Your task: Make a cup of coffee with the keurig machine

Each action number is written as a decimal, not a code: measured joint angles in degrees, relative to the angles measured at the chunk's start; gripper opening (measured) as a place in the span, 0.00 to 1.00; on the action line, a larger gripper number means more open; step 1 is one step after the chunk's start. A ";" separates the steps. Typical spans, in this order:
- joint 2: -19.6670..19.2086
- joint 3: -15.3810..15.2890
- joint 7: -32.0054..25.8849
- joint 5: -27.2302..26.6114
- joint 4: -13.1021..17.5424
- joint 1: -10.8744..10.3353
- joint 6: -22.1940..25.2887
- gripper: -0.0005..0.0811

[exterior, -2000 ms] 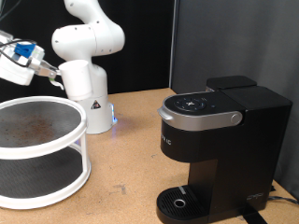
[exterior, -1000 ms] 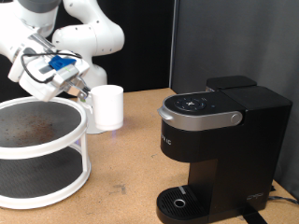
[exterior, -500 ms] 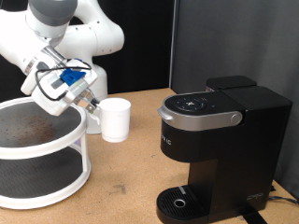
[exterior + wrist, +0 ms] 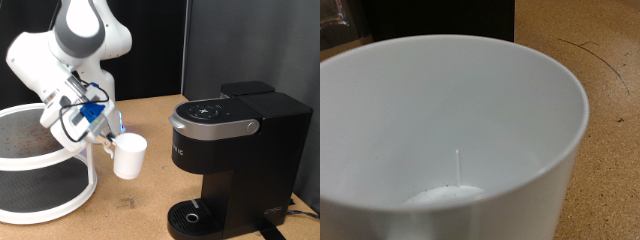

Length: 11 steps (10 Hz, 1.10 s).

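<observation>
The white cup (image 4: 130,157) hangs tilted in the air, held at its side by my gripper (image 4: 110,141), between the white rack and the keurig machine (image 4: 236,150). The cup is to the exterior view's left of the machine and higher than its round drip tray (image 4: 190,216), which has nothing on it. The machine's lid is down. In the wrist view the cup's white inside (image 4: 450,120) fills the picture and looks empty; my fingers do not show there.
A white two-tier round rack (image 4: 40,190) stands at the exterior view's left, close behind my arm. The brown tabletop (image 4: 140,215) lies under the cup. A cable runs off at the machine's lower right (image 4: 300,212).
My arm has swung from the far left, already holding the cup, and carried it down and rightwards towards the machine, tilting it as it went.
</observation>
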State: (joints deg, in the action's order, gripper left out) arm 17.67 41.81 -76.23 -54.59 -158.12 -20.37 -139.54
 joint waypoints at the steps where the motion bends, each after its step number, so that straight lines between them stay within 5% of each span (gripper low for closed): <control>1: -2.75 0.21 -3.12 -4.07 0.23 -1.65 -0.61 0.09; 6: -15.52 -0.14 -15.96 -20.91 3.51 -4.71 0.81 0.09; 11: -21.80 -3.69 -19.98 -31.09 7.85 -5.18 4.04 0.09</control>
State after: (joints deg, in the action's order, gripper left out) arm -4.12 38.12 -96.21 -85.68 -150.28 -25.55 -135.50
